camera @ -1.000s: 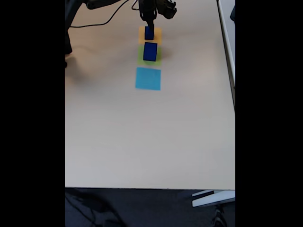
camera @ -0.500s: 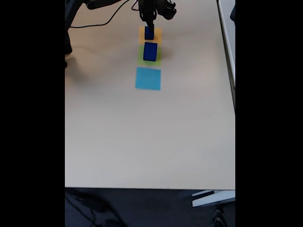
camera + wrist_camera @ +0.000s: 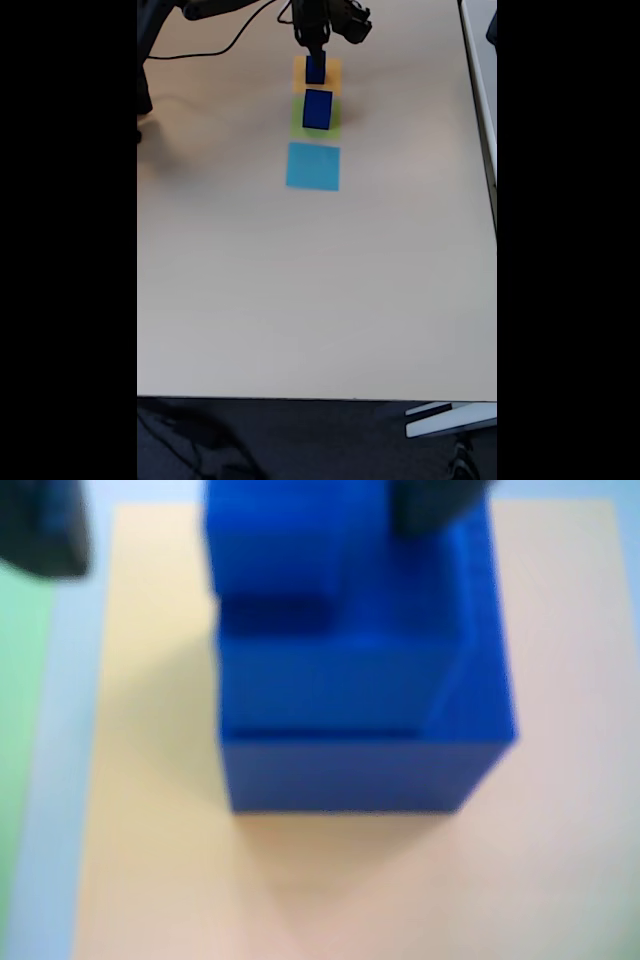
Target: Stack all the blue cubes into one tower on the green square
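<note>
Hovering low over the cubes, the gripper (image 3: 240, 550) has its jaws spread in the wrist view. One dark finger (image 3: 40, 525) stands clear to the left of the stack. The other finger (image 3: 435, 500) sits over the far right edge, and blur hides whether it touches.

Between the jaws is a small cube (image 3: 275, 540). It rests on a bigger blue block (image 3: 350, 770), off-centre toward the left finger's side. I cannot tell how many tiers are there.

The first risk is a lopsided close. Because the right finger is already at the blue while the left has a gap to cross, the right one may shove the small cube sideways off its perch, or drag the block beneath it.

Another risk is depth. If the jaws drop too low they may pinch both tiers at once, or catch only the small cube's top edge and let it slip on the lift.

Below the jaws the stack stands on the orange square (image 3: 150, 860), not on the goal. The green square (image 3: 20, 730) lies to the left of the left finger.

In the fixed view, the gripper (image 3: 315, 42) hangs over that stack (image 3: 315, 70). Just past it, the green square (image 3: 300, 122) already bears a larger cube (image 3: 317, 108).

That neighbour is close, so a low carry could clip it and knock it off the green. A release off its centre could tip the tower.

Farther out lies the light-blue square (image 3: 313, 166), bare on the table (image 3: 300, 300).
</note>
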Robot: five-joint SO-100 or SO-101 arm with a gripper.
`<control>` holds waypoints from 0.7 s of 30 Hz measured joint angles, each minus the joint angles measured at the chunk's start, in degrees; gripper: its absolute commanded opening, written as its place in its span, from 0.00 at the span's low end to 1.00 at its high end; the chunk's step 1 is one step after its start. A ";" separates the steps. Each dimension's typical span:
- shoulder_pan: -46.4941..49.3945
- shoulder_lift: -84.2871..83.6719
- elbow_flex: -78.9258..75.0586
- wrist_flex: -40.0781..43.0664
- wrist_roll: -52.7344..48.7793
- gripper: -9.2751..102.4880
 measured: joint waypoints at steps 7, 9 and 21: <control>0.18 0.00 0.09 0.00 0.00 0.15; 0.35 0.00 0.09 0.00 0.00 0.14; 0.53 0.35 0.97 -0.09 0.00 0.08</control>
